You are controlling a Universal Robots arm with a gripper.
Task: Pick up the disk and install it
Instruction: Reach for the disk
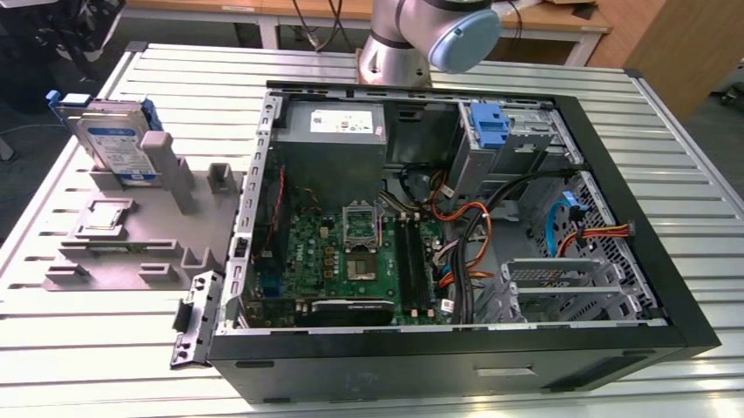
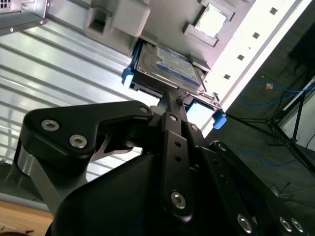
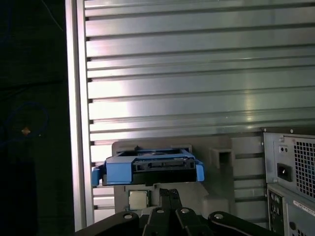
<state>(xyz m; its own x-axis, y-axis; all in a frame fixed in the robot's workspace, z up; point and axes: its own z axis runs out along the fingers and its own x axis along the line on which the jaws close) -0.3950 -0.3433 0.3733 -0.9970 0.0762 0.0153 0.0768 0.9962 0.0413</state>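
Note:
The disk (image 1: pixel 117 139) is a silver-grey drive with a blue-and-white label and blue rails. It stands on edge in a grey holder (image 1: pixel 128 244) on the exterior view's left, beside the open computer case (image 1: pixel 465 348). In both wrist views the disk (image 2: pixel 167 66) (image 3: pixel 147 164) sits in its slot in the holder (image 2: pixel 113 14). My gripper (image 2: pixel 171 98) (image 3: pixel 167 194) hangs well above the disk and apart from it. Its black fingers are pressed together with nothing between them.
A small square chip (image 1: pixel 103 218) lies in the holder near the disk. Inside the case are a silver power-supply box (image 1: pixel 334 126), a blue bracket in the drive bay (image 1: pixel 490 126), the motherboard (image 1: pixel 348 252) and loose cables. The slatted metal table (image 1: pixel 698 218) ends close to the holder.

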